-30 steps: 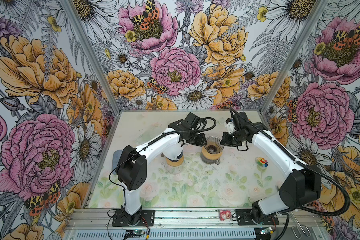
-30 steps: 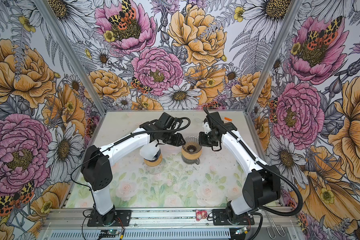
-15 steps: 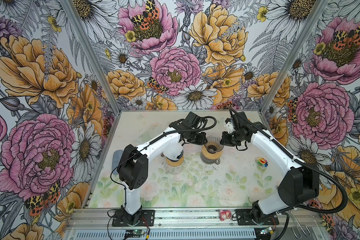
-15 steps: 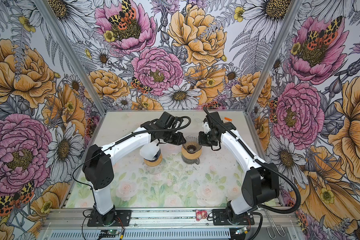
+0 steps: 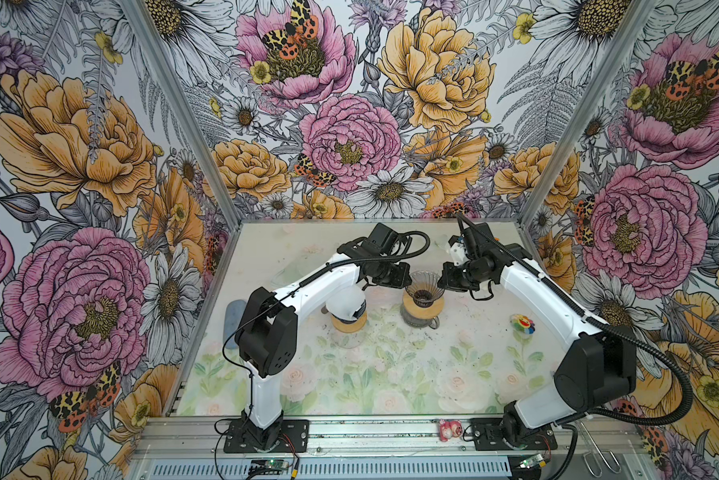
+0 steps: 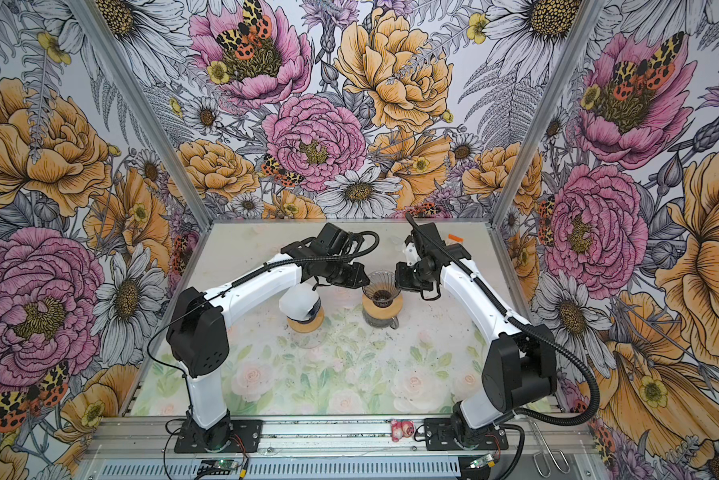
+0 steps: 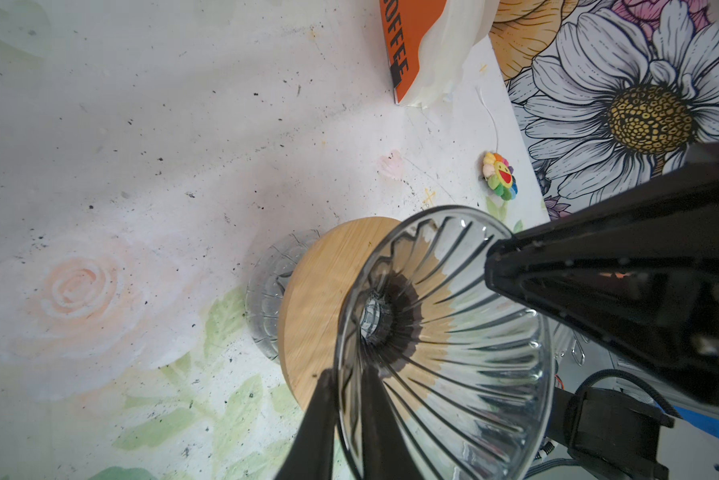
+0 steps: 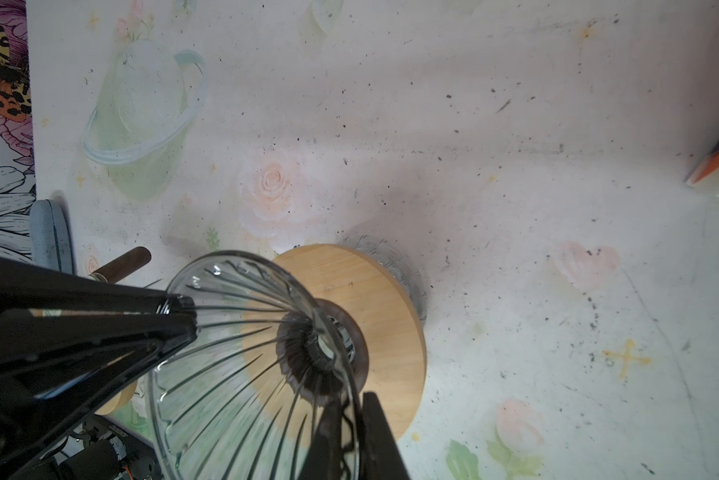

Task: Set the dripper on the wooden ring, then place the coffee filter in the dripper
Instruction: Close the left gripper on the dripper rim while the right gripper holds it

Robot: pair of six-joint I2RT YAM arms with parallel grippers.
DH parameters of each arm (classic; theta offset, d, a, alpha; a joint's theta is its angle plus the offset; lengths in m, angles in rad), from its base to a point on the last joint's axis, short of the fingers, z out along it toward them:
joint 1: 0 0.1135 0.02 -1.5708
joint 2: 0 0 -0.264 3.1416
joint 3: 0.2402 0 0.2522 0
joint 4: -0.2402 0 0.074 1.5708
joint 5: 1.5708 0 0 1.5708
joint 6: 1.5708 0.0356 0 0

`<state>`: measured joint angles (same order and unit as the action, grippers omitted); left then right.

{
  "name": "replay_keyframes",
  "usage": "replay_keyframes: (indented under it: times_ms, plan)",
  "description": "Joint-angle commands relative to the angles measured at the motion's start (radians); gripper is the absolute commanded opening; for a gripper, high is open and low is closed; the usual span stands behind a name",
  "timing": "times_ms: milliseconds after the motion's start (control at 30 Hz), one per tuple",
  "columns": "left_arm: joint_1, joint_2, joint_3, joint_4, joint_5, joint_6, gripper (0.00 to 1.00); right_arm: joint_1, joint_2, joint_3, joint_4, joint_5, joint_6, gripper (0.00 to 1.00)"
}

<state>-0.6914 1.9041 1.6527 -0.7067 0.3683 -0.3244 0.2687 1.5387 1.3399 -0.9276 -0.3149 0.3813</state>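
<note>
On the flower-printed table [image 5: 391,382], a blue pad [image 5: 233,318] lies against the left edge. Next comes a wood-collared stand [image 5: 349,325] capped by a white cone [image 5: 346,304]; whether that is a paper filter I cannot tell. The left gripper [image 7: 346,399] reaches past it to the dripper [image 5: 423,286], a cone of clear ribbed glass. The dripper sits upright on its wooden collar [image 5: 422,308] over a glass server [image 5: 421,323] near the middle of the table, a little toward the far edge. The gripper's jaws are nearly closed, pinching the dripper's rim with one finger outside the wall and one inside. The right gripper [image 8: 351,415] nips the opposite side of the same rim just as tightly. Inside, the dripper's glass is bare. Farther right, near the right edge, lies a rainbow flower toy [image 5: 522,321]. The coffee filters [image 7: 449,41], a white stack in an orange pack [image 7: 407,37], rest near the far right corner, well apart from the dripper.
</note>
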Motion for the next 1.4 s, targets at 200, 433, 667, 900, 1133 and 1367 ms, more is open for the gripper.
replay_keyframes:
  times_ms: [200,433,667,900,1133,1367]
  plan:
    - [-0.007,0.013,-0.009,-0.019,0.006,0.019,0.15,-0.005,-0.031,-0.095,0.039,0.019,0.039,0.10]
    - [-0.011,0.012,-0.015,-0.019,0.006,0.021,0.15,-0.004,-0.078,-0.157,0.079,0.009,0.054,0.09]
    - [-0.020,0.014,-0.004,-0.019,0.010,0.022,0.15,-0.003,-0.081,-0.201,0.103,-0.001,0.073,0.09]
    - [-0.022,0.012,-0.002,-0.019,0.009,0.018,0.15,-0.003,-0.081,-0.228,0.122,-0.004,0.083,0.08]
    - [-0.021,0.018,0.007,-0.019,0.023,0.017,0.15,-0.003,-0.081,-0.266,0.138,0.000,0.092,0.08]
    - [-0.022,0.029,0.014,-0.019,0.036,0.014,0.15,-0.003,-0.085,-0.290,0.143,0.016,0.097,0.08]
